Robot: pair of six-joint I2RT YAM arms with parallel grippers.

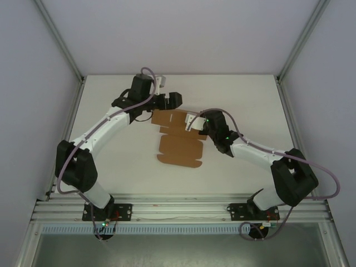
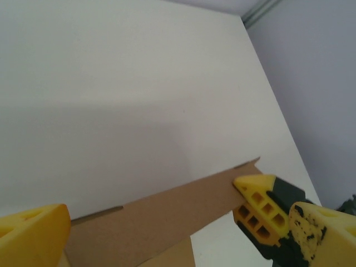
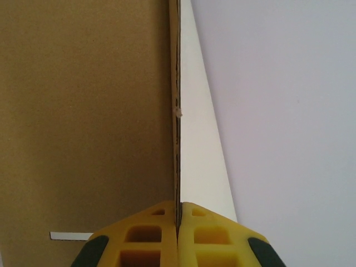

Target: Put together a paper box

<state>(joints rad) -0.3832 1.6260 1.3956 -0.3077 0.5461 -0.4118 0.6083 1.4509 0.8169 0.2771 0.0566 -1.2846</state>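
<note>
right hand (image 3: 178, 225) clamped tight on an edge of the brown die-cut cardboard sheet (image 3: 83, 111). left hand (image 2: 146, 214) wide, above the sheet; white desk (image 2: 111, 83) beyond its fingers.

From above, we lose the right gripper's (image 1: 195, 123) fingertips under its own wrist housing, so its contact with the paper box (image 1: 177, 146) is hidden there. The paper box's far edge slips beneath the left gripper (image 1: 168, 103). In the left wrist view the paper box (image 2: 161, 217) runs off the bottom, and one of the fingers (image 2: 30, 233) is cut by the corner. In the right wrist view the paper box (image 3: 83, 111) passes the top and left edges, and the pinched flap is edge-on, possibly single-ply.
</note>
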